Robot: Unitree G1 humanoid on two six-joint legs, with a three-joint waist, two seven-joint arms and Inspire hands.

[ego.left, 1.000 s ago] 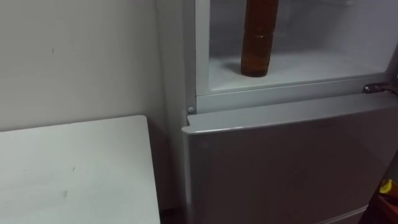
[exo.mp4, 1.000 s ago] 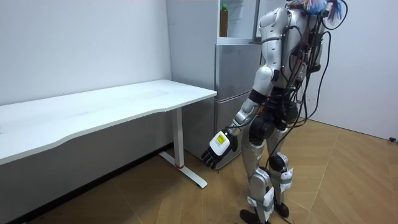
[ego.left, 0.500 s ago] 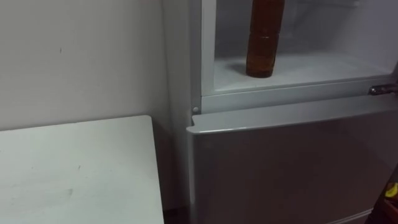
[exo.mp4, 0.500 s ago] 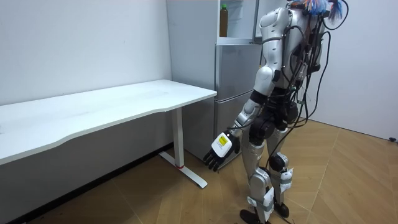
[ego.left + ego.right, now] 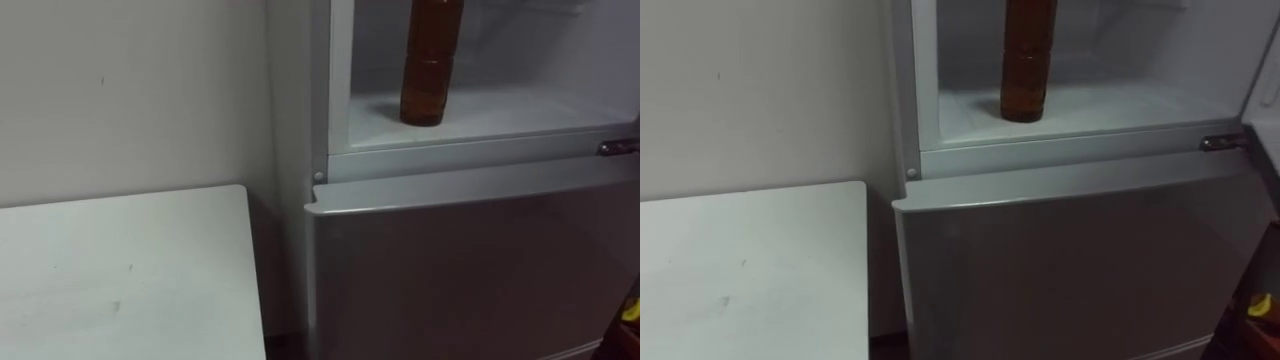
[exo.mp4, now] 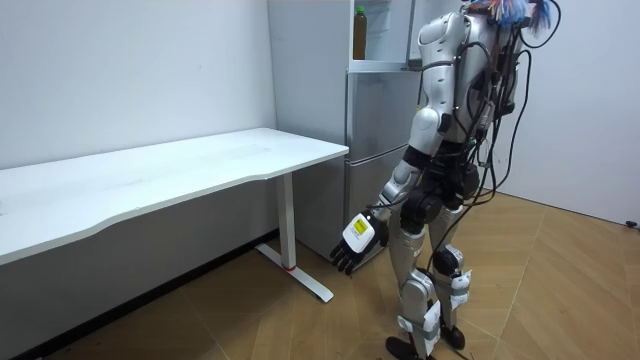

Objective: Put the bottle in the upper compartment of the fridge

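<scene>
Bottle (image 5: 432, 62): brown, upright, standing on the floor of the fridge's upper compartment, in its left half and toward the front. The top is cut off at the upper edge of the eye views. Nothing holds it.
Fridge (image 6: 375, 110): grey, in three parts, standing against the wall.
Compartment (image 5: 520, 108): the upper part of the fridge, open at the front, white inside.
Middle door (image 5: 470, 260): shut, directly below the compartment.
Hinge (image 5: 618, 147): metal, at the right end of the sill between compartment and middle door.
Table (image 5: 120, 270): white, to the left of the fridge, with its near corner just beside the fridge's left side.
Wall (image 5: 130, 90): pale, behind the table and left of the fridge.
Robot: stands upright on the wood floor (image 6: 560, 290) right in front of the fridge.
Left hand (image 6: 352, 242): hangs low at the robot's side, well below the compartment and level with the bottom of the fridge. The fingers are loosely extended, pointing down, and hold nothing.
</scene>
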